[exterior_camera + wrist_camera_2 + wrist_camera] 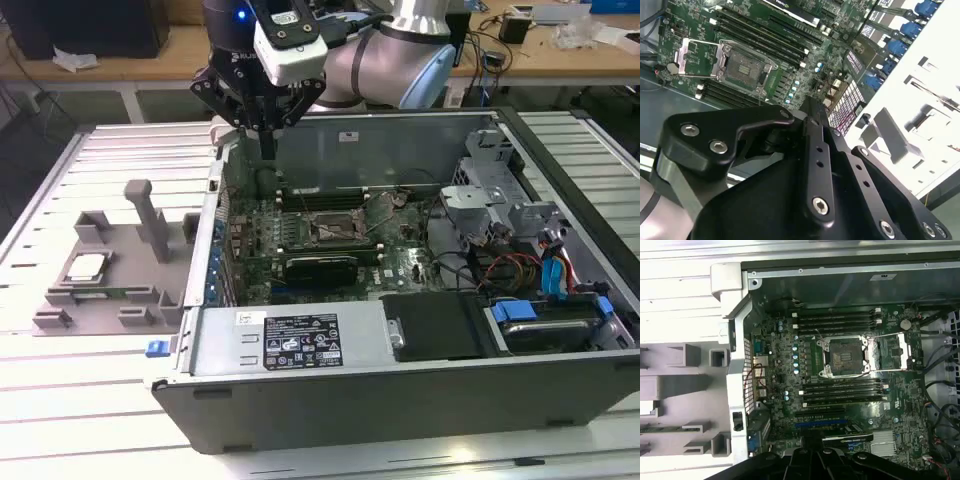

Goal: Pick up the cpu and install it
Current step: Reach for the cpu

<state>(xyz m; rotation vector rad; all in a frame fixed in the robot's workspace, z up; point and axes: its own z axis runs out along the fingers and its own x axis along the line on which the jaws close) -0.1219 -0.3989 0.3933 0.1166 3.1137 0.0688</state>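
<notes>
I find the cpu [87, 266] lying in the grey tray [45, 320], well apart from my gripper [268, 150], which hovers over the computer case [300, 400], jaws together on nothing. The socket [335, 229] is open and empty. Pickup and installation are not yet done.

The small square cpu [86, 266] has a silvery-white metal top. The plastic fixture tray [60, 320] is plain pale grey. The flat motherboard [290, 235] is dark green with black slot stripes. The metal gripper [268, 148] is matte black. The flat cables [557, 272] are bright blue.
</notes>
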